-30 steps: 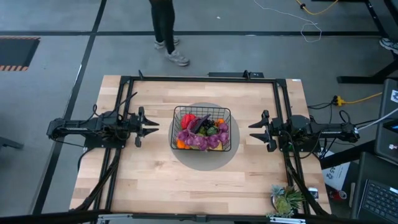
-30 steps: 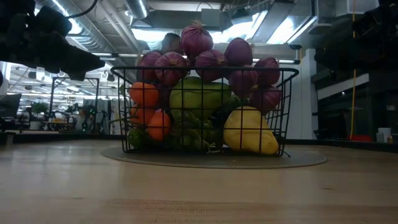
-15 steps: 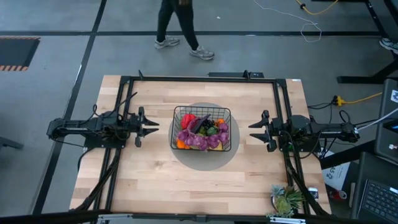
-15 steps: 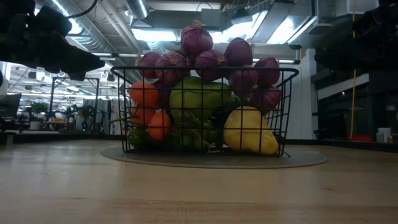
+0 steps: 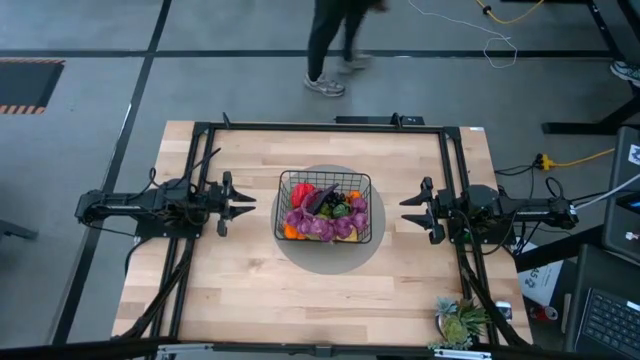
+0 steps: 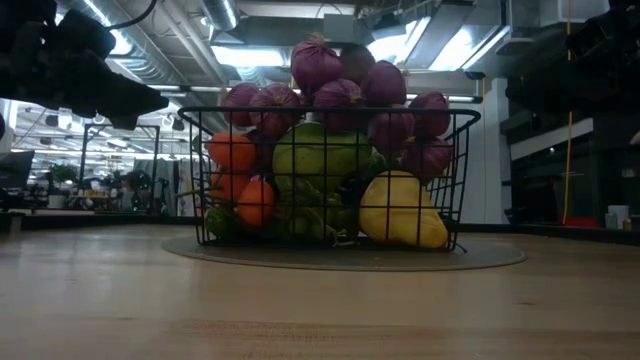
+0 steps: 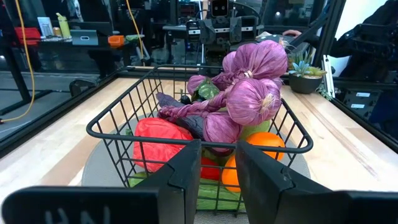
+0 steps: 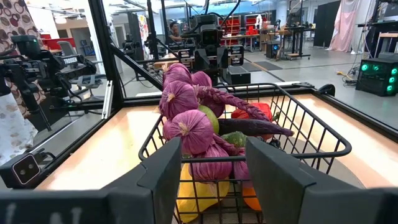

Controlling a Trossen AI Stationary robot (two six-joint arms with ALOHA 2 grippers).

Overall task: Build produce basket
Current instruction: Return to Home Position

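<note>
Evidently loaded full, the black wire-grid basket (image 5: 324, 174) sits mid-frame on its flat grey round mat (image 5: 300, 258), smooth produce (image 5: 345, 212) heaped under papery purple bulbs (image 6: 316, 62), so the left gripper (image 5: 238, 203) at centre-left and the right gripper (image 5: 412, 210) at centre-right flank it apart, both empty with fingers parted, the left seemingly narrower.
</note>
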